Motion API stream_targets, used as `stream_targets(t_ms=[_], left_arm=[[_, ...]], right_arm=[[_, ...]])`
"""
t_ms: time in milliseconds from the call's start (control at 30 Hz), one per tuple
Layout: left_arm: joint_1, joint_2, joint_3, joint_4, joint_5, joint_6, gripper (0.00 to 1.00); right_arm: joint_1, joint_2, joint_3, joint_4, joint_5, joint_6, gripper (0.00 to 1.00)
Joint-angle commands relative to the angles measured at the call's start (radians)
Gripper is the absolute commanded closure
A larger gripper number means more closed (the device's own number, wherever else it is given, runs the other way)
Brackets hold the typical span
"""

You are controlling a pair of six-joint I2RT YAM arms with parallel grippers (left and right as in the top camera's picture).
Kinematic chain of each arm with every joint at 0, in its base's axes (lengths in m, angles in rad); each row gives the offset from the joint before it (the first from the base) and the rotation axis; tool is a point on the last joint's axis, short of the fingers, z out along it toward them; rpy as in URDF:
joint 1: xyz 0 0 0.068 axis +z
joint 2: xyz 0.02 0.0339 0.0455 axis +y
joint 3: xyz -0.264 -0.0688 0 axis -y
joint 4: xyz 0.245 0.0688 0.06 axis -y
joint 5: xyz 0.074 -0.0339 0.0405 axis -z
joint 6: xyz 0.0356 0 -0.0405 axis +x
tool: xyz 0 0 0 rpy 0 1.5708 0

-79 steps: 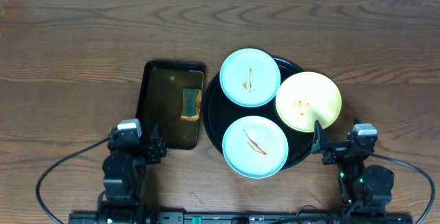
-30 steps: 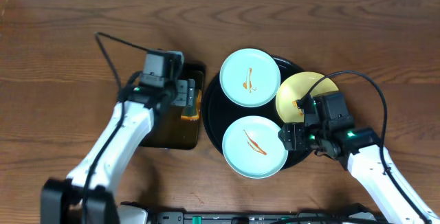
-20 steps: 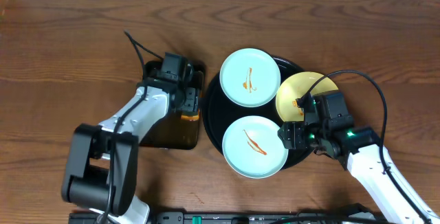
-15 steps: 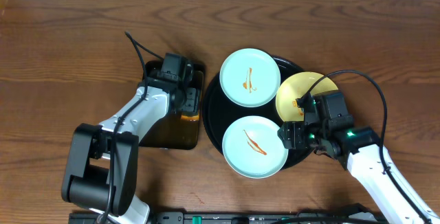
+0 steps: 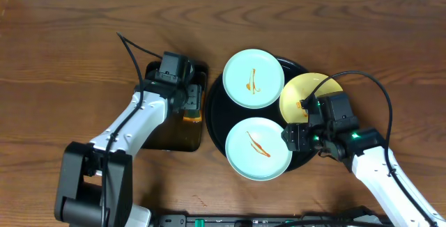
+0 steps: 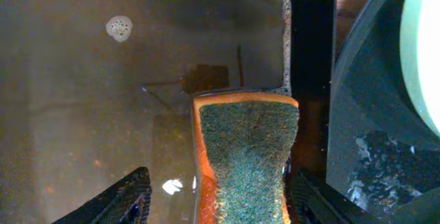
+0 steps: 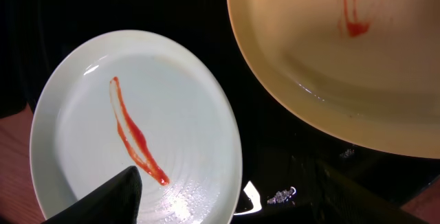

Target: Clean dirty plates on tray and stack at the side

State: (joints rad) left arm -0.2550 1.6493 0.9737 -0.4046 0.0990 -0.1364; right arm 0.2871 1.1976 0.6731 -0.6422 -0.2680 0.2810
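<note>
Three plates sit on the round black tray (image 5: 214, 115): a mint-blue plate (image 5: 253, 78) at the back, a mint-blue plate (image 5: 258, 148) at the front, and a yellow plate (image 5: 301, 93) at the right, all with orange-red sauce streaks. My left gripper (image 6: 218, 200) is open, its fingers on either side of an orange sponge with a green scouring top (image 6: 247, 155) in the rectangular dark tray (image 5: 157, 126). My right gripper (image 7: 230, 200) is open over the right rim of the front mint plate (image 7: 137, 128), with the yellow plate (image 7: 344, 66) beside it.
The rectangular tray (image 6: 103, 93) holds brownish water with a small foam spot. Bare wooden table (image 5: 70, 46) lies to the left, behind and to the right of the trays. Cables trail from both arms.
Both arms came up from the table's front edge. The left reached over the rectangular tray and settled around the sponge. The right arm has held still over the front plate's rim for the last second.
</note>
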Motion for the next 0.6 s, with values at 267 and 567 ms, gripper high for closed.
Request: stream_targets(t_ms=[267,567], left_arm=[[-0.048,0.082,-0.019,-0.005,0.005,-0.019,0.34],[-0.048,0.109,-0.019,-0.016,0.005,-0.019,0.68]], right_arm=[[0.011,0.003,0.019,-0.002,0.009,0.011,0.24],[0.011,0.003,0.019,-0.004,0.010,0.011,0.23]])
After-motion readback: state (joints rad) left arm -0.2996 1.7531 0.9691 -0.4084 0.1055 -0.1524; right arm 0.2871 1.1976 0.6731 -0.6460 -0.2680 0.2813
